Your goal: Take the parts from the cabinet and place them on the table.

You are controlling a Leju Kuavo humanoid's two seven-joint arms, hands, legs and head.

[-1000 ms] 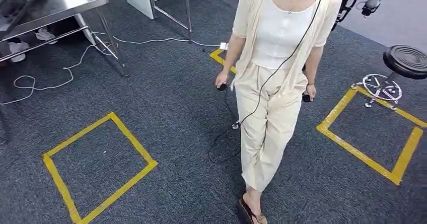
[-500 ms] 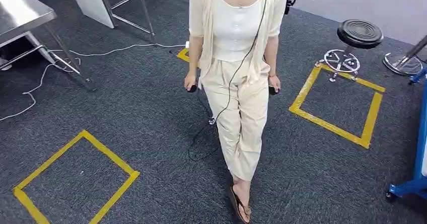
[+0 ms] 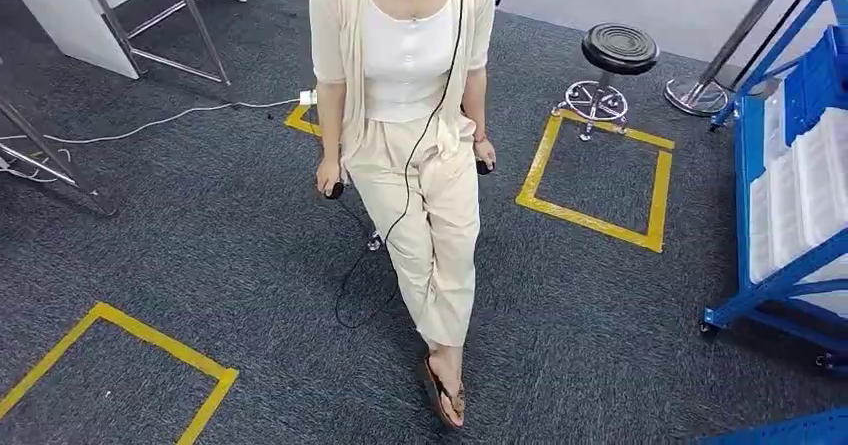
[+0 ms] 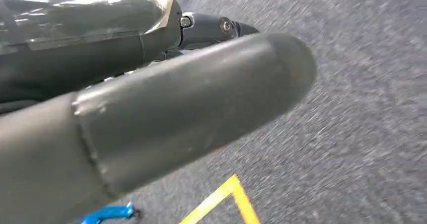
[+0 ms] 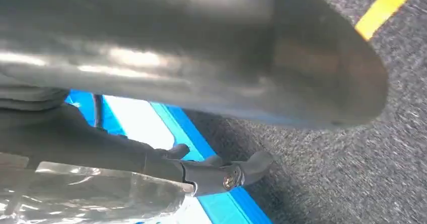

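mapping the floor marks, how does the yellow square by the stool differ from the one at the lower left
The yellow square by the stool shows all four sides; the lower-left yellow square is cut by the picture's edge. The first lies beyond the person, beside the black stool and the blue rack; the second lies nearer the camera. Both are yellow outlines on grey carpet.

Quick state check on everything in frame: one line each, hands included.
Person: standing on the carpet facing the robot, a small dark controller in each hand, a cable hanging down the front.
Blue cabinet: at the right edge, white trays on its shelves.
Stool: upright, unoccupied.
Left robot hand: holds nothing visible; finger pose unclear.
Right robot hand: same, blurred close-up.
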